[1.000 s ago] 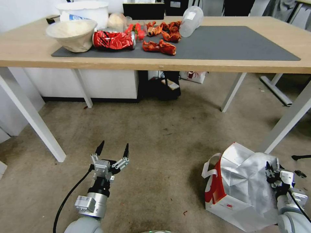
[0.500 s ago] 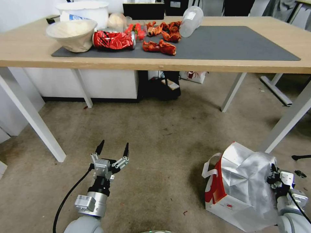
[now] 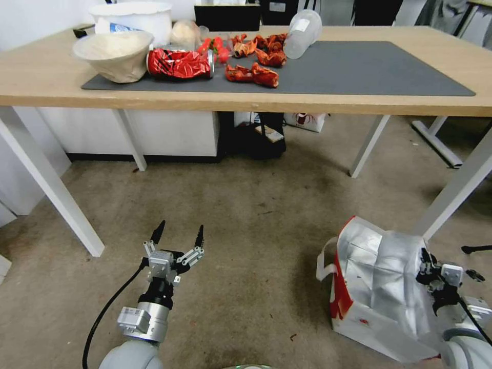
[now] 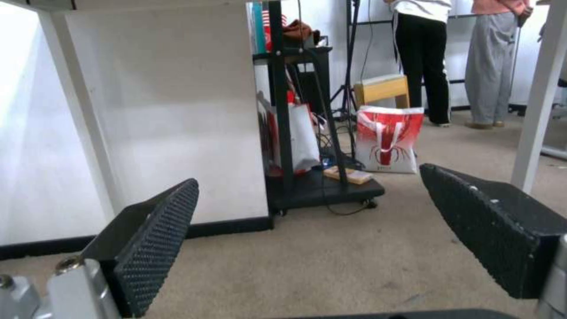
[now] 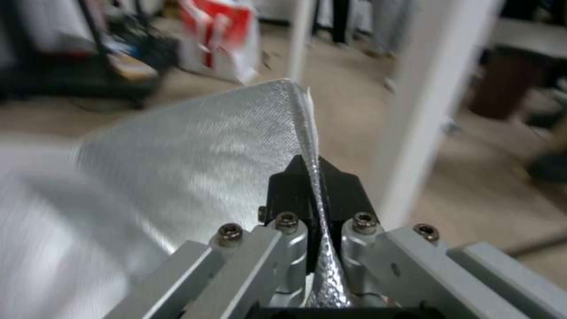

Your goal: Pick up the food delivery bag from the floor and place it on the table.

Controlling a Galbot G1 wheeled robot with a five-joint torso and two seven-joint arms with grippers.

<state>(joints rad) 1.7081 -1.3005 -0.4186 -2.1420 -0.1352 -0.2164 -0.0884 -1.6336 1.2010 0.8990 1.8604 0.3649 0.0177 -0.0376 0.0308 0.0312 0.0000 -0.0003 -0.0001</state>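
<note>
Floor-level head view places the food delivery bag [image 3: 379,297] beside a tabletop [image 3: 328,102] leg, right tool [image 3: 429,271] at its foil edge, left tool [image 3: 178,236] spread wide; right wrist view shows fingers [image 5: 289,190] pinching foil.

From the head we look forward and down over the table [image 3: 154,97] and carpet. Our left wrist camera sits low, facing level under the table; the right wrist camera looks close along its fingers [image 5: 292,186]. Both wrist views share a red-and-white bag [image 4: 389,139] standing beyond.
</note>
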